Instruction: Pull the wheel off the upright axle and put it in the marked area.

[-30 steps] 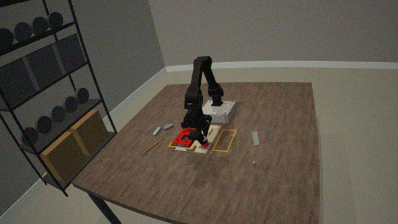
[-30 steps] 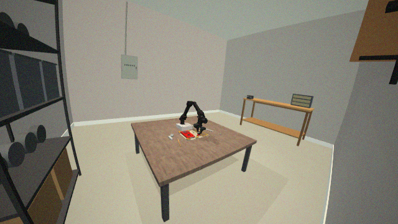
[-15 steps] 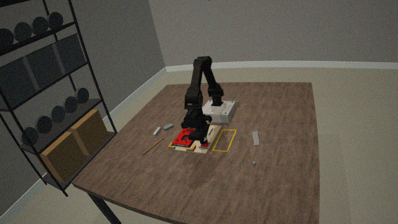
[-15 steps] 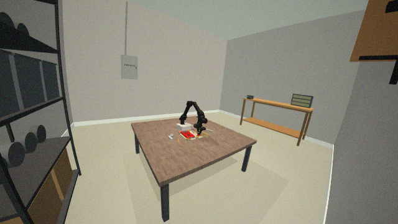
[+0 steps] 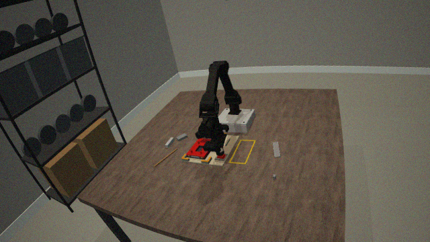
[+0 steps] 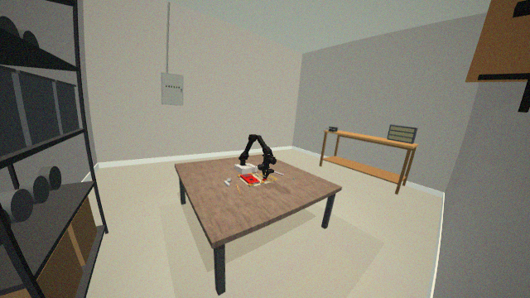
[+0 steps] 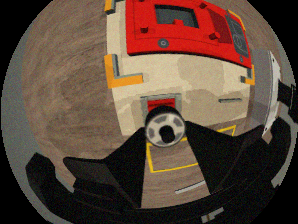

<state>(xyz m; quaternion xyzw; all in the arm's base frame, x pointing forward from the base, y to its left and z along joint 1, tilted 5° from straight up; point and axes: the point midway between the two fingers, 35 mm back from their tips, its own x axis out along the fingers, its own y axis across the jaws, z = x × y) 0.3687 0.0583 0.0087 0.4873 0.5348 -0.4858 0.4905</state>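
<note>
The tool (image 7: 164,137) was clamped on the wheel (image 7: 164,127), which apparently sat on its axle over the cream base plate (image 7: 136,96), so lifting, placing in the yellow-marked area (image 5: 242,151) and releasing remained.

The black six-joint arm (image 5: 215,91) is rising from its base, folding over at a high elbow and reaching down in front of itself. Its wrist is pointing almost straight down. The black parallel-jaw gripper (image 7: 164,129) is sitting low, with its two dark fingers slanting in from either side and clamping the small round white-and-dark wheel (image 7: 164,127) between their tips. In the exterior view the arm (image 6: 257,155) is showing the same arched, downward-reaching pose.
</note>
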